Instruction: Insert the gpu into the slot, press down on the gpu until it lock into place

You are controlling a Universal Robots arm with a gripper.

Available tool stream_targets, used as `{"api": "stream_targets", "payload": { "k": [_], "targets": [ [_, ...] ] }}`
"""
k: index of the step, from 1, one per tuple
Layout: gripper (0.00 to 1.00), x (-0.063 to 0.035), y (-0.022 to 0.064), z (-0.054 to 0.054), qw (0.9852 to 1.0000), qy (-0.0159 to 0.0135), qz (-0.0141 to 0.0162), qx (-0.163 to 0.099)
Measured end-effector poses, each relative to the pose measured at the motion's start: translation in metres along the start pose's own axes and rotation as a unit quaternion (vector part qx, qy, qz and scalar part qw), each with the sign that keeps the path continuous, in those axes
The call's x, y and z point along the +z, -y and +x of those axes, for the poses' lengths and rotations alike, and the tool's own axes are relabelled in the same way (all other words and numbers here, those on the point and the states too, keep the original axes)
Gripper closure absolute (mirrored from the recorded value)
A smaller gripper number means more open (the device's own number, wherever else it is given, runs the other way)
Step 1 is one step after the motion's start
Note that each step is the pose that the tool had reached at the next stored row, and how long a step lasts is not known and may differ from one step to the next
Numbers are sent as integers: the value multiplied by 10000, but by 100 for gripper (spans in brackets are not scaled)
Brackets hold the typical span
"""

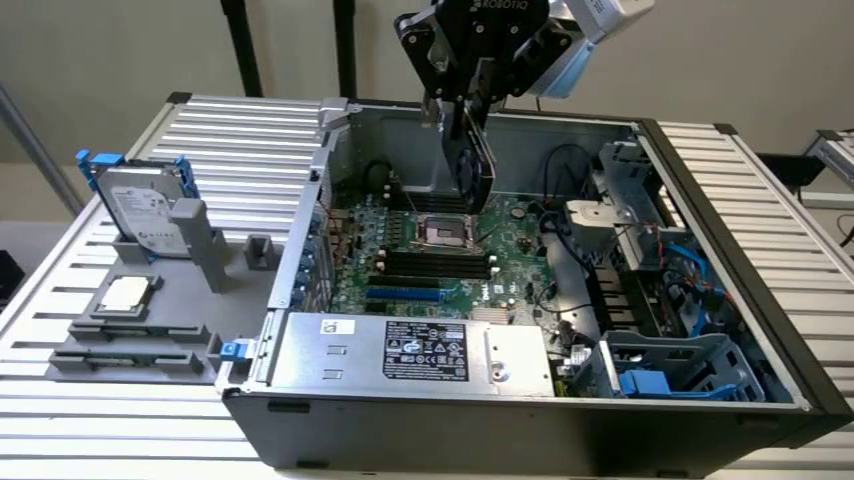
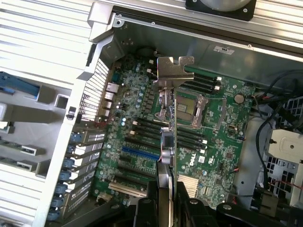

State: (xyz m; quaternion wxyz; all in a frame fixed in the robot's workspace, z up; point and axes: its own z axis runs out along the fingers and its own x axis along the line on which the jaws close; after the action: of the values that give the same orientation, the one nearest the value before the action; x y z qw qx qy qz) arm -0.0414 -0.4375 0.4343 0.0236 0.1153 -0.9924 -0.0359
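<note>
Pincer (image 1: 463, 105), pointing down, grips the gpu (image 1: 474, 165) edge-on, seemingly well above the slot (image 1: 404, 295).

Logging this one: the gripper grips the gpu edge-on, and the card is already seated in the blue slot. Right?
Not seated. The gripper does grip the gpu edge-on, but the exterior view shows the card hanging above the motherboard, with the blue slot empty.

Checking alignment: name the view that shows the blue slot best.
The wrist view: the slot is seen from above, most of its length uncovered. The exterior view shows the slot obliquely, near the power supply.
</note>
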Motion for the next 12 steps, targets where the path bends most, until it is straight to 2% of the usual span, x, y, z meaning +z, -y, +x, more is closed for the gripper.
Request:
{"api": "stream_targets", "payload": {
  "k": [7,12],
  "targets": [
    [74,0,0,0,10000,0,0,-3],
    [74,5,-1,0,9992,-30,15,-400]
  ]
}}
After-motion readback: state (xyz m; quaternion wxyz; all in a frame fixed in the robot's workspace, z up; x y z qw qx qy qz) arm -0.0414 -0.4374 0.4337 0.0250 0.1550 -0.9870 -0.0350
